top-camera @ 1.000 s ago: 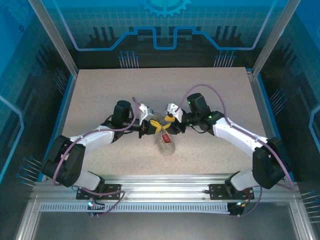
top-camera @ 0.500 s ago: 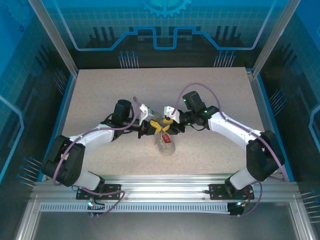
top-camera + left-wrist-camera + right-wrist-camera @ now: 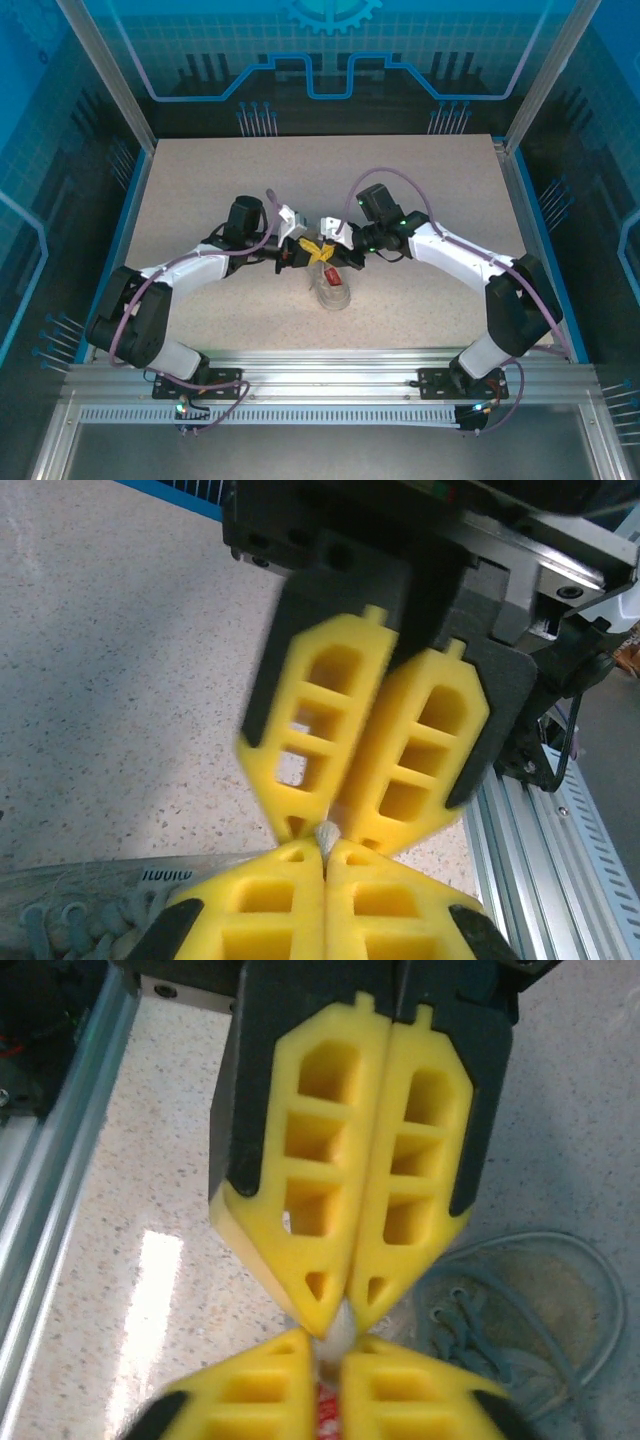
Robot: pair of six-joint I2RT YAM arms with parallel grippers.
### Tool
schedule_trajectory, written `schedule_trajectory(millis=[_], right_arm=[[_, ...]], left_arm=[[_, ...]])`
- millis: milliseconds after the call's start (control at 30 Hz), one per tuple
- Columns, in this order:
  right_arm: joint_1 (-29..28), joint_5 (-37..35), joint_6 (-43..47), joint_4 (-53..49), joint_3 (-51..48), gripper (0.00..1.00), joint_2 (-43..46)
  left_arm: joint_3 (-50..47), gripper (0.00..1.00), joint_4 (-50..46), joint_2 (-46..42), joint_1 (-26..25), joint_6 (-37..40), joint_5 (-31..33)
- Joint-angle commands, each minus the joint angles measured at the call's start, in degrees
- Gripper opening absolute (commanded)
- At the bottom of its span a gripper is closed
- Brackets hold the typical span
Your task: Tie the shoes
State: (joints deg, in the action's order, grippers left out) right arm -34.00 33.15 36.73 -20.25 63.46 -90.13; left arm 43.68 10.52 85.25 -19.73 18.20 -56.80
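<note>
- You have the sneaker (image 3: 331, 288) sitting on the table (image 3: 200, 190), its red patch (image 3: 331, 275) showing inside.
- Over the sneaker's far end, your left gripper (image 3: 325, 855) has its yellow fingers (image 3: 265, 915) pressed together.
- Your right gripper (image 3: 328, 1348) meets it tip to tip there, its fingers (image 3: 250, 1400) likewise together.
- A bit of white lace (image 3: 338, 1335) sits where the 2 tips meet (which gripper pinches it, you cannot tell).

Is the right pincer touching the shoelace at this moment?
Touching. The right wrist view shows the right pincer shut, with a white stub of shoelace pinched at its tips, just where the left pincer, also shut, meets it.
</note>
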Motion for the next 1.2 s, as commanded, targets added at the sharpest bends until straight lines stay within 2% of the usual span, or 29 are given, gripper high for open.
schedule_trajectory(millis=[0,67,167,267,333,433,500,600,667,733,833,1167], right_arm=[[-0.89,0.37,0.43,0.94,1.34,0.00,-0.44],[-0.89,0.00,-0.25,1.59,0.63,0.00,0.19],[-0.90,-0.61,-0.94,2.13,-0.79,0.00,1.15],[-0.87,-1.14,-1.21,2.73,-2.39,0.00,2.11],[-0.87,-1.24,-1.24,2.88,-3.08,0.00,2.57],[-0.87,-1.16,-1.26,2.50,-3.26,0.00,2.76],[-0.87,-0.98,-1.22,2.33,-3.20,0.00,2.85],[-0.70,-0.51,-1.09,2.23,-3.01,0.00,2.95],[-0.63,-0.37,-0.93,2.06,-2.96,0.00,2.88],[-0.54,-0.12,-0.94,2.06,-2.84,0.00,2.77],[-0.45,0.19,-0.91,2.28,-2.77,0.00,2.59],[-0.10,-0.19,-0.82,1.38,-2.40,0.00,2.68]], left_arm=[[1.66,0.00,-1.24,0.53,-0.14,1.79,-2.73],[1.77,0.03,-2.68,0.15,0.02,2.55,-2.06],[1.80,0.34,-5.52,-1.52,1.01,5.18,-0.70],[1.26,0.51,-7.81,-4.61,3.30,7.76,0.47],[0.88,0.57,-8.54,-6.69,5.31,8.87,2.07],[0.96,0.60,-10.17,-9.06,7.64,11.49,6.04],[1.33,0.60,-12.53,-9.60,7.86,15.63,11.11],[1.42,0.55,-16.63,-8.61,7.77,26.20,16.72],[1.29,0.49,-16.55,-7.12,7.64,30.43,18.86],[2.56,0.46,-17.61,-4.60,6.40,33.69,19.77],[5.77,0.45,-21.07,0.19,2.57,39.11,24.33],[12.78,0.44,-26.32,11.97,-0.53,46.40,27.21]])
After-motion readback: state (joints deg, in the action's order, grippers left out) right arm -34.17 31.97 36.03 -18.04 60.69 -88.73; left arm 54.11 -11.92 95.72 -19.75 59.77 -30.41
